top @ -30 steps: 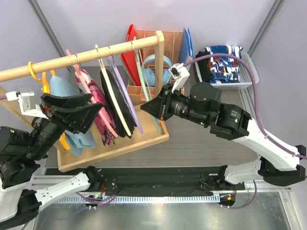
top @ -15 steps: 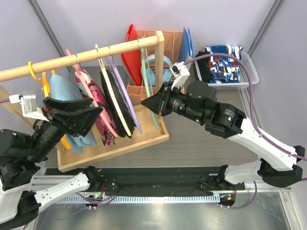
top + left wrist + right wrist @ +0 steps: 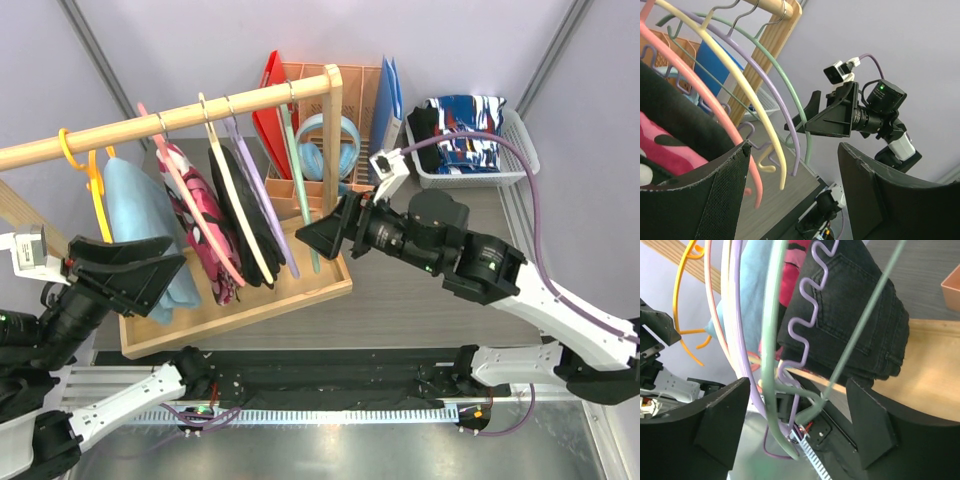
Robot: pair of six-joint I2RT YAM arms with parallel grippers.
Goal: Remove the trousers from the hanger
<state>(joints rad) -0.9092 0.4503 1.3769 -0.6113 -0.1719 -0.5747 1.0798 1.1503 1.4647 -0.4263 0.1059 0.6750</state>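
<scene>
The black trousers [image 3: 245, 215] hang folded over a yellow hanger [image 3: 235, 190] on the wooden rod [image 3: 130, 128]; the right wrist view shows them as dark denim [image 3: 860, 315]. A bare purple hanger [image 3: 262, 195] and a bare green hanger [image 3: 303, 190] hang to their right. My right gripper [image 3: 308, 236] is open. The green hanger's lower corner [image 3: 815, 407] stands loose between its fingers, touching neither. My left gripper [image 3: 170, 278] is open and empty, low at the left, apart from the clothes. The blue printed trousers [image 3: 468, 130] lie in the white basket [image 3: 520, 150].
An orange hanger with a light-blue cloth [image 3: 135, 200] and a pink hanger with a pink floral garment [image 3: 205, 225] hang left of the black pair. The rack stands on a wooden tray [image 3: 300, 290]. Behind it is an orange plastic organiser with blue headphones [image 3: 325, 150] and folders.
My right gripper has opened and let go of the green hanger, which swung back toward upright. The left gripper has drawn back toward the lower left, away from the clothes.
</scene>
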